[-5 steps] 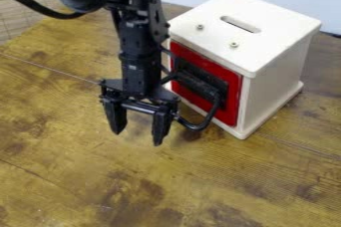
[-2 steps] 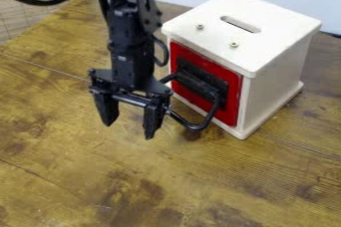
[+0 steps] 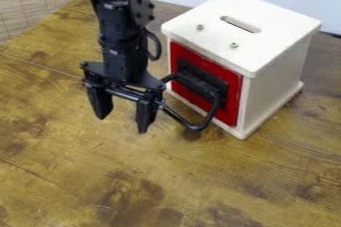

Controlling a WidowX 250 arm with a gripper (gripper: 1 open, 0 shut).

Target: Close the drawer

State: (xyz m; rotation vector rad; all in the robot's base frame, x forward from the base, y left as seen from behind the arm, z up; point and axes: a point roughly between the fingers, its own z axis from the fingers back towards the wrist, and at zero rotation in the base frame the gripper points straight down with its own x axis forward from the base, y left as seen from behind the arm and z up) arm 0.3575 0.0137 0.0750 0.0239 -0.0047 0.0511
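Cream-white box casing (image 3: 273, 57) with a slotted top sits right of centre on the worn, stained wooden tabletop (image 3: 80, 186). The red-fronted drawer with black plate and big black loop handle (image 3: 204, 82) is set in the casing's left face; its front looks flush or nearly flush with the casing, and no pale wooden side is visible. The loop handle projects left and toward the near side, its lowest bend close to the tabletop.

The black robot gripper (image 3: 123, 113) hangs just left of the handle, fingers pointing down and spread apart, nothing between them. The right finger is near the loop; contact cannot be confirmed. Nothing else stands between gripper and drawer.

Compared with 1.0 s ago: the gripper has shifted left and slightly up, away from the handle. Drawer front and casing are unchanged.

Far left corner: edge of a light woven surface (image 3: 30, 10) beyond the table. Dark cables trail from the arm at the top left.
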